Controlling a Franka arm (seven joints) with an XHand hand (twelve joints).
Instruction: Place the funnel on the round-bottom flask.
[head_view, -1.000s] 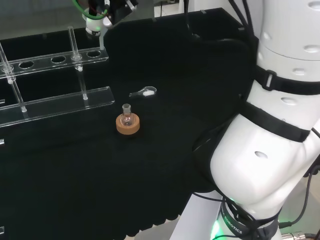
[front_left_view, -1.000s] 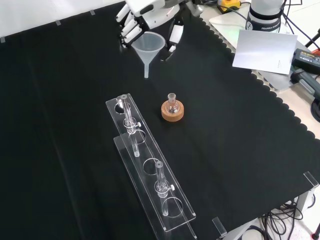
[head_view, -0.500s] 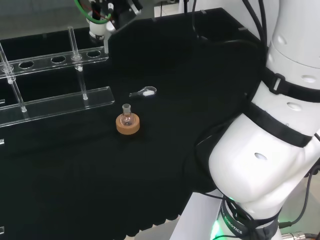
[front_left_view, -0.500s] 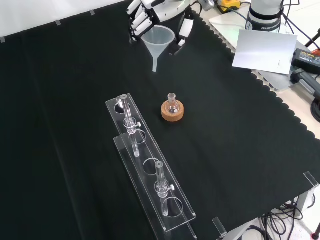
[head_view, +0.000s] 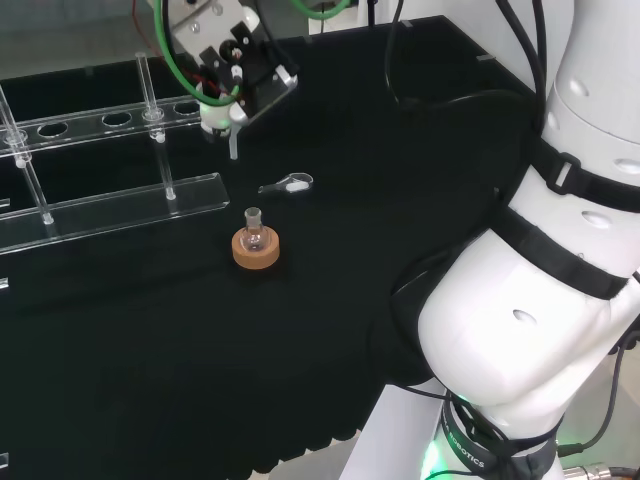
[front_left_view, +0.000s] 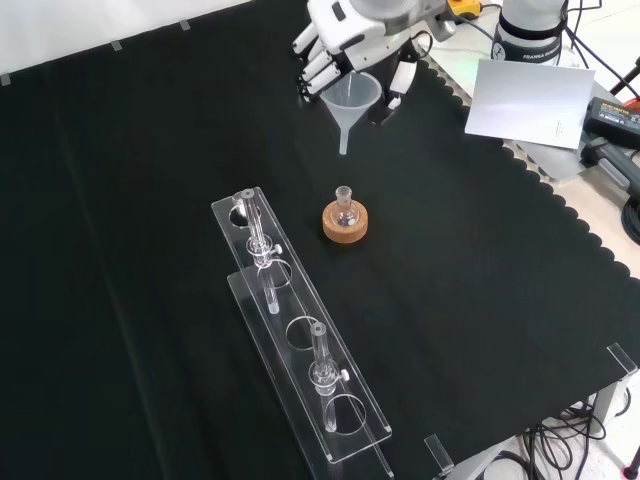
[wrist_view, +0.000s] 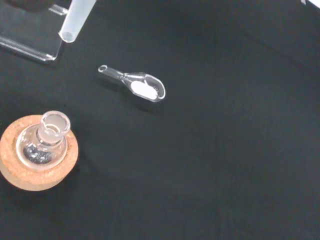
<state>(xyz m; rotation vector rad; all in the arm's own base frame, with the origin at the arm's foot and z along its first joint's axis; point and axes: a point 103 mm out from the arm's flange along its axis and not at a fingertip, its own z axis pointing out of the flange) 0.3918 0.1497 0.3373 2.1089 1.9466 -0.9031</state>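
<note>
The table (front_left_view: 150, 250) is covered with matt black cloth, scalloped along its edge. The funnel (front_left_view: 349, 102) is made of translucent, milky plastic with a smooth surface. The round-bottom flask (wrist_view: 42, 142) is of clear, glossy glass and is seated in a cork ring (wrist_view: 20, 175) of rough, grainy tan finish. The rack (front_left_view: 300, 340) is formed of clear, shiny plastic sheets. The scoop (wrist_view: 137, 85) is of clear glass and holds white powder. The hand (front_left_view: 350, 30) is cased in smooth white and black plastic.

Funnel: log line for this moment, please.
hand: shut on funnel | funnel: in air, upright, short of flask | flask: on cork ring, neck open
</note>
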